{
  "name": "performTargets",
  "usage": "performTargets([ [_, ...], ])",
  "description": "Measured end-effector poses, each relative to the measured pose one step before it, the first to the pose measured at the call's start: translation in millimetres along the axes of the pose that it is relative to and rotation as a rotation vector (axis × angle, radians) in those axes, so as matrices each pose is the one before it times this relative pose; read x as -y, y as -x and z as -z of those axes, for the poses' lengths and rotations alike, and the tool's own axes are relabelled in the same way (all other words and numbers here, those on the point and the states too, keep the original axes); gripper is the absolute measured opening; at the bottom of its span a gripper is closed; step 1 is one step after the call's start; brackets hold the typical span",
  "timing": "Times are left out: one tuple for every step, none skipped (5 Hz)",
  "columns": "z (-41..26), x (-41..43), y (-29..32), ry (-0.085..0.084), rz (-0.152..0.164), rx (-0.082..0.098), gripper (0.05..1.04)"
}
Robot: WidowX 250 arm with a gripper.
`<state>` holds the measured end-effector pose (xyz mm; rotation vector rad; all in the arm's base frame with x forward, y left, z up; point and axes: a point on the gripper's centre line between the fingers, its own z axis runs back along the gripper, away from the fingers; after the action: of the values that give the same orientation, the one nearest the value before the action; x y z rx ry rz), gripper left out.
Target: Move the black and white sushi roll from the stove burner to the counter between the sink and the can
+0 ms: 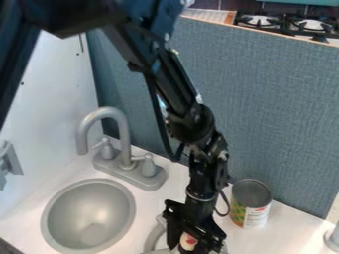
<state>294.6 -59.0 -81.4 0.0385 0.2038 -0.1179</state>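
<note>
Low at the counter's front, a black gripper meets a small cream-and-red thing

Evidently the gripper (191, 245) points down near the bottom edge of the view, with the cream-and-red thing (189, 241) right at it, partly hidden by its black parts. Whether it has a hold on that thing or is only around it, I cannot tell.

What shows of the thing looks smooth and rounded. I would judge it a light toy piece, fairly stiff, unlikely to break but apt to roll or slip if pinched off-centre; a level hold across its middle, with modest pressure, should suit it best.

Just beside and partly behind the gripper curves a grey ring, part of a toy stove burner grate. Its inside is mostly hidden, and I cannot say whether the small thing sits on it.

Farther out, toward the right, a tin can (251, 207) stands upright near the blue-grey panel (278, 104). Its mouth seems open and dark; any contents cannot be made out. Over to the left lies the oval sink (88, 187), with a paler round patch at its bottom, probably the drain. Behind it rises the grey faucet (124, 134), its two handles on one base.
</note>
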Motion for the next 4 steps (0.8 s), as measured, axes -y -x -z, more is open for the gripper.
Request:
performTargets([
  [-34.1,-11.98,2.19,0.0171,-0.0318,0.0722,0.544],
  [-45.48,-13.29,-0.8,0.0161,-0.0472,0.1002,0.504],
  [-13.64,-17.33,-12.17,0.0173,-0.0721,0.0467,0.499],
  [6.5,-18.58,-17.28,-0.0359,-0.0497,-0.0137,0.499],
])
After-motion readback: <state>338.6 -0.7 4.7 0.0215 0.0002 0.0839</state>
